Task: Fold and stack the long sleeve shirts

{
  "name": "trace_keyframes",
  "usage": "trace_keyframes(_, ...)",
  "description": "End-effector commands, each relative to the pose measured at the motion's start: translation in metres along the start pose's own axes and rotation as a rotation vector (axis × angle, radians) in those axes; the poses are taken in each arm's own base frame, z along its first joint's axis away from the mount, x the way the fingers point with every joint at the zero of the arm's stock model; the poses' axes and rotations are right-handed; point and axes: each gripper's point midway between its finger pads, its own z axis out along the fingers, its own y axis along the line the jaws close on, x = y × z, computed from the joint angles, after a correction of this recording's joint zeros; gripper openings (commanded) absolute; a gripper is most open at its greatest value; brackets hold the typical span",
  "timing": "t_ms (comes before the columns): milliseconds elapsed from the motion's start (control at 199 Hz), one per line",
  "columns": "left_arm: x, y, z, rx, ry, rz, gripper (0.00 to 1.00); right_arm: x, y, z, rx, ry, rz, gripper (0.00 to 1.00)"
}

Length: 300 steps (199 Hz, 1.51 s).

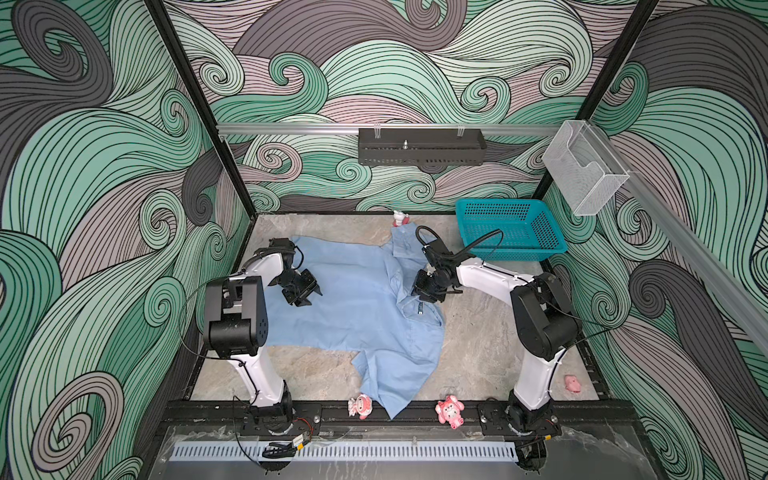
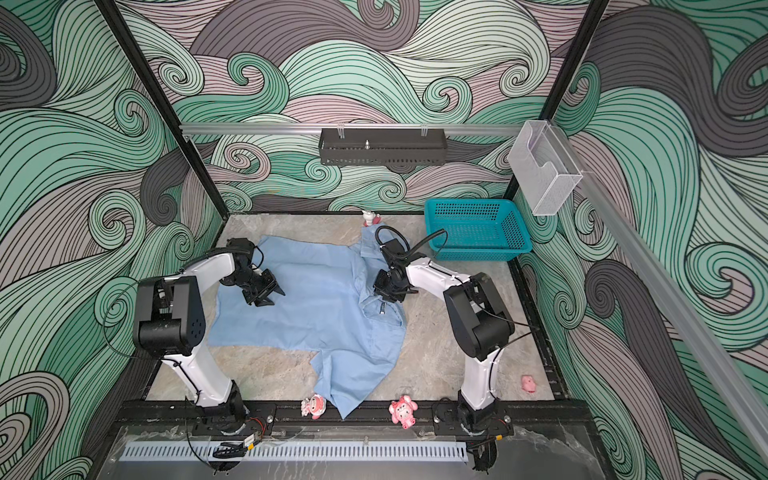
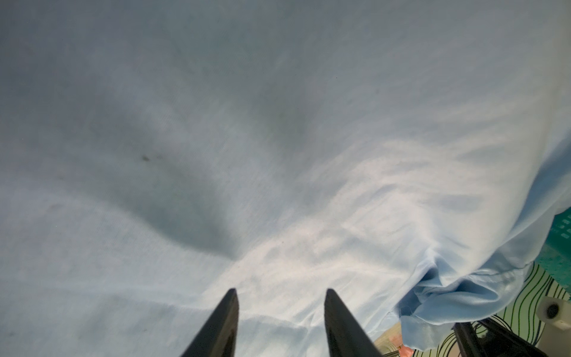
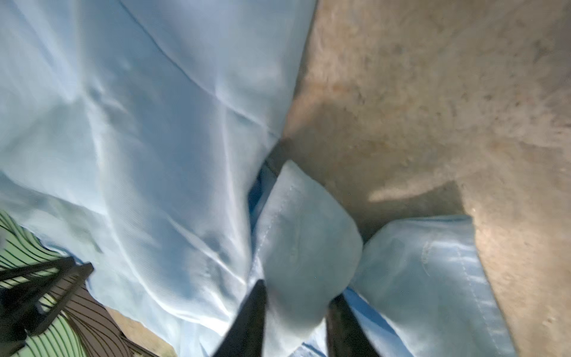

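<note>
Your right gripper (image 4: 298,289) pinches the light blue thin-fabric button-up shirt (image 1: 357,307); your left gripper (image 3: 281,290) hangs spread above it.

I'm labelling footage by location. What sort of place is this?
Probably a robot lab test cell, not a home: left arm and right arm mounted at a walled tabletop, swirl-printed panels on metal framing, and a light blue shirt laid out.
</note>
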Motion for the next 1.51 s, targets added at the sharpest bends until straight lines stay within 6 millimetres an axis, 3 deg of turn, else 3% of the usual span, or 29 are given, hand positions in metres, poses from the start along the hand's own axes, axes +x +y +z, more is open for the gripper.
trace_keyframes(0, -0.002, 0.015, -0.014, -0.075, -0.021, 0.001, 0.40, -0.029, 0.002, -0.031, -0.046, -0.107, 0.024, 0.05)
trace_keyframes(35, -0.005, 0.020, -0.015, -0.103, -0.028, 0.002, 0.39, -0.037, -0.003, -0.041, -0.035, -0.131, 0.025, 0.00)
trace_keyframes(221, -0.016, 0.042, -0.013, -0.235, -0.007, -0.009, 0.31, -0.073, -0.039, -0.077, 0.077, -0.212, 0.020, 0.00)
trace_keyframes(332, -0.024, 0.050, -0.009, -0.293, 0.004, -0.007, 0.28, -0.089, -0.065, -0.077, 0.115, -0.210, 0.074, 0.00)
trace_keyframes(443, -0.025, 0.048, 0.000, -0.292, 0.038, -0.009, 0.27, -0.096, -0.075, -0.068, 0.102, -0.173, 0.112, 0.00)
trace_keyframes(518, -0.023, 0.043, 0.006, -0.273, 0.052, 0.002, 0.27, -0.096, -0.070, -0.065, 0.083, -0.154, 0.101, 0.04)
trace_keyframes(584, -0.019, 0.036, 0.007, -0.249, 0.052, 0.021, 0.28, -0.093, -0.060, -0.066, 0.038, -0.143, 0.084, 0.31)
trace_keyframes(704, -0.007, 0.020, 0.001, -0.194, 0.052, 0.054, 0.33, -0.080, -0.050, -0.078, 0.038, -0.149, 0.022, 0.47)
trace_keyframes(880, 0.018, 0.004, -0.009, -0.102, 0.049, 0.081, 0.36, -0.058, -0.058, -0.085, 0.051, -0.148, 0.008, 0.54)
trace_keyframes(1072, 0.033, 0.011, 0.015, -0.086, 0.118, 0.032, 0.34, -0.046, -0.071, -0.063, 0.067, -0.098, 0.028, 0.55)
trace_keyframes(1258, 0.034, 0.017, 0.031, -0.095, 0.142, 0.000, 0.29, -0.042, -0.069, -0.049, 0.054, -0.072, 0.022, 0.46)
trace_keyframes(1404, 0.033, 0.028, 0.042, -0.146, 0.169, -0.010, 0.20, -0.045, -0.064, -0.039, 0.024, -0.057, 0.025, 0.12)
trace_keyframes(1504, 0.030, 0.041, 0.043, -0.226, 0.174, 0.002, 0.17, -0.048, -0.062, -0.047, 0.024, -0.081, 0.019, 0.00)
